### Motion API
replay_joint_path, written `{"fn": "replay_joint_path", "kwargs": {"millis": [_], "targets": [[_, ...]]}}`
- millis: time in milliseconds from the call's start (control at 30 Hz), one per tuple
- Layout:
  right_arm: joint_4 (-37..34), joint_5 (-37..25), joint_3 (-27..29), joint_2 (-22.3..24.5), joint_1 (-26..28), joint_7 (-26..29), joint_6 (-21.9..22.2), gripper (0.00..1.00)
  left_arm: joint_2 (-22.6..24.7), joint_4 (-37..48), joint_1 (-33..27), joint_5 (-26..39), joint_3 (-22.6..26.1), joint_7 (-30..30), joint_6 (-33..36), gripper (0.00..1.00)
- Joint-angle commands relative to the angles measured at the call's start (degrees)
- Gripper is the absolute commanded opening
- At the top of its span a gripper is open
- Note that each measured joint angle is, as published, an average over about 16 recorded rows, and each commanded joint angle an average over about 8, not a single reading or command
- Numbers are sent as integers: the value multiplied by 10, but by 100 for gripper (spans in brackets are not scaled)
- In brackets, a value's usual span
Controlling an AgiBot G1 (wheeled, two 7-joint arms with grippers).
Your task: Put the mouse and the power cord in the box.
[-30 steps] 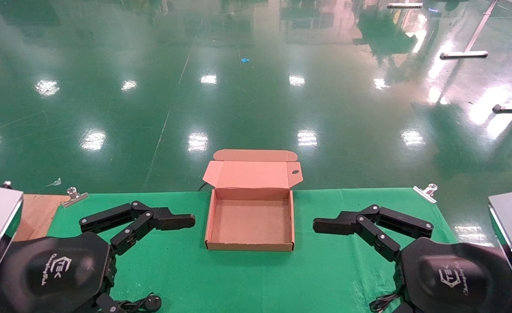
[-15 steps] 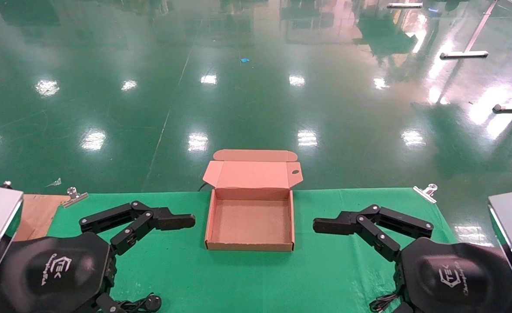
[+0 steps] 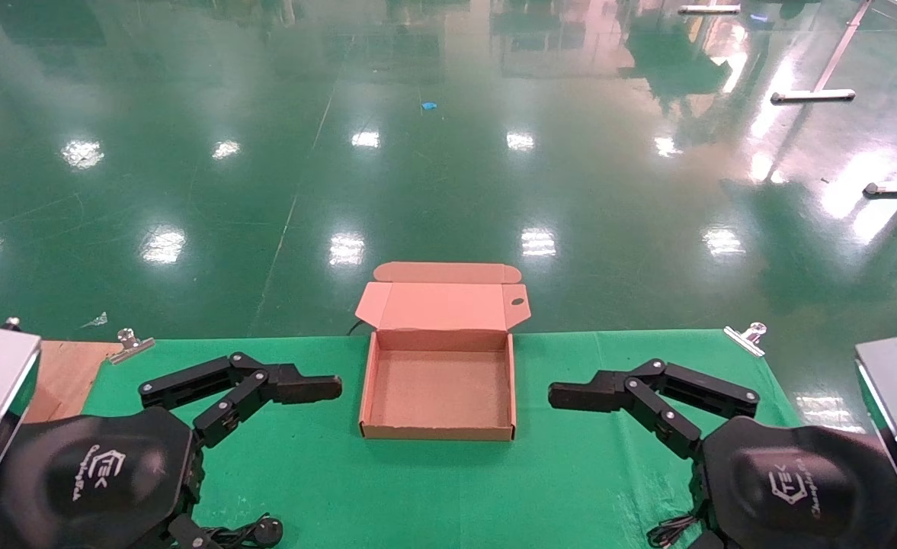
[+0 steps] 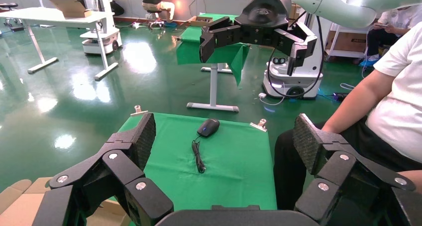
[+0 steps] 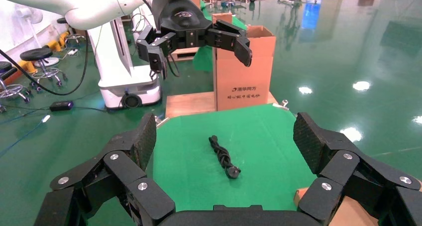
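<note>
Open box (image 3: 438,396) mid-table, left gripper (image 4: 224,136) and right gripper (image 5: 224,136) flanking, fingers spread, empty.

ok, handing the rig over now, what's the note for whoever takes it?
Left gripper: open, empty, left of the box.
Right gripper: open, empty, right of the box.
Shallow brown cardboard box: centre of the green cloth, lid open, nothing inside.
Small black oval mouse: on the cloth, robot's right side.
Thick black coiled power cord: on the cloth, robot's left side.
Done: nothing. Left: both items into the box.
</note>
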Motion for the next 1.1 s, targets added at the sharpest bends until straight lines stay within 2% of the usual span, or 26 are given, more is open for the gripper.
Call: {"fn": "replay_joint_path", "kwargs": {"millis": [33,1100], "targets": [[0,0,0,0,0,0,0,100,0,0,0,0,0,0,0,100],[0,0,0,0,0,0,0,100,0,0,0,0,0,0,0,100]]}}
